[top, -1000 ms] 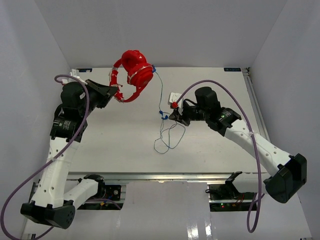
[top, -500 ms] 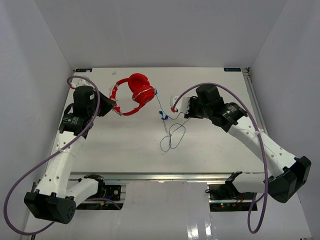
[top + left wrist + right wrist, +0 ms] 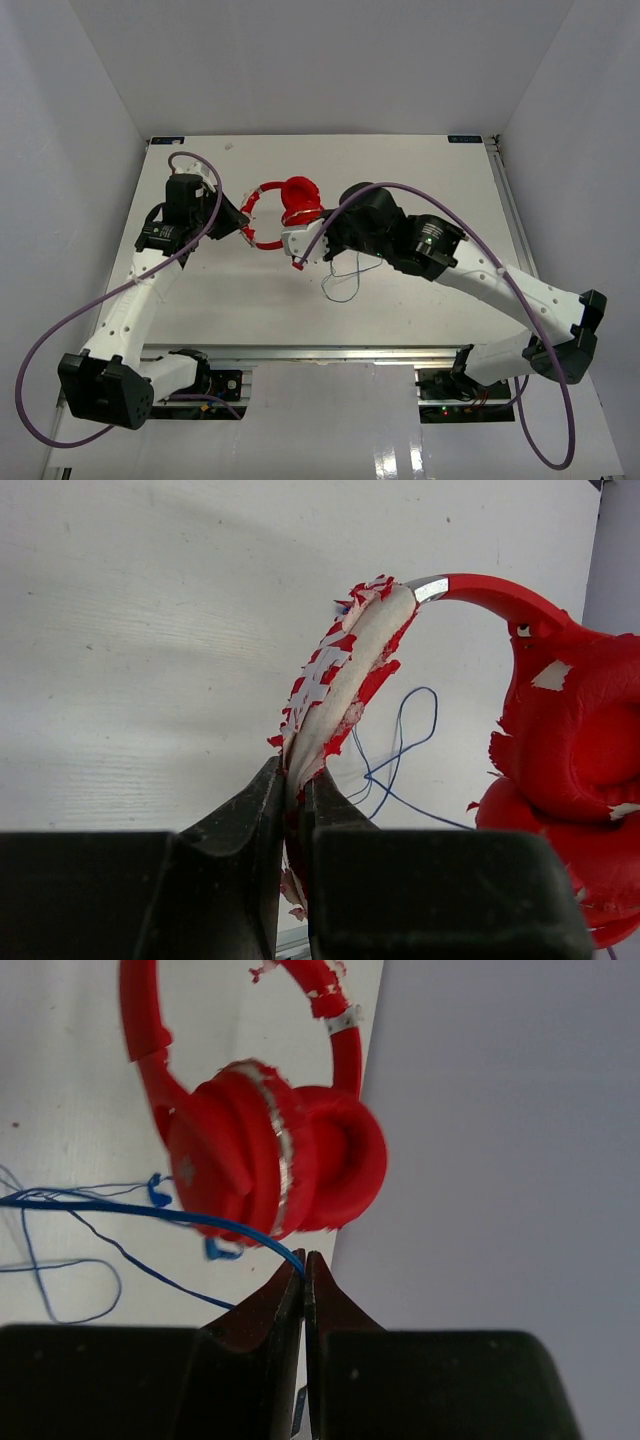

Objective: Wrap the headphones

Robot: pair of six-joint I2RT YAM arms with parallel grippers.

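Headphones (image 3: 298,195) of glossy red plastic, over-ear, sit over the middle of the white table (image 3: 430,170), held between the two arms; their red headband (image 3: 345,670) is flaking badly, with white foam padding showing through, and the padded earcups (image 3: 265,1165) carry peeled patches too; the left gripper (image 3: 295,780) is clamped tight on that worn headband; the right gripper (image 3: 305,1263) has its fingers pinched together on the thin blue cord (image 3: 120,1208), which trails away in loose loops over the table.
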